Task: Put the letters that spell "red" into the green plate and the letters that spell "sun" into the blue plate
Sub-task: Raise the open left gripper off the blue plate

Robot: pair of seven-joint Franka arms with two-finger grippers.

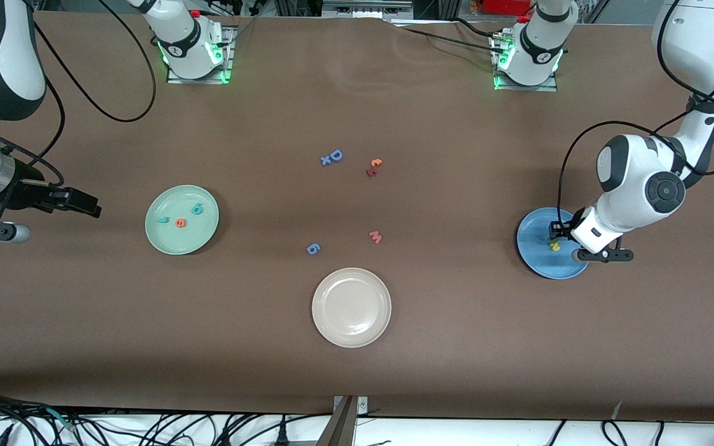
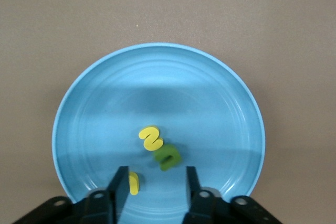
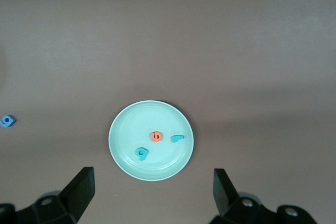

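Low over the blue plate, toward the left arm's end of the table from the white plate: left pincer, fingers parted, clamping nothing. Probably parted to let a letter drop flat rather than carry it off again. Inside that plate, all three of "sun": yellow s touching green n, yellow u just beside one finger; hard to say whether touching it. All tiny, thin foam, bright against the blue, lying flat.

Toward the right arm's end from the white plate: green plate, holding orange e, thin teal r and teal d, apart from one another. Up in the air off that plate's outer side, waiting: right pincer, spread wide and empty.

Farther from the front camera than the white plate, on bare table: blue 6, pink m, blue D, orange c. Rightly left out. Looks complete, barring a lift clear.
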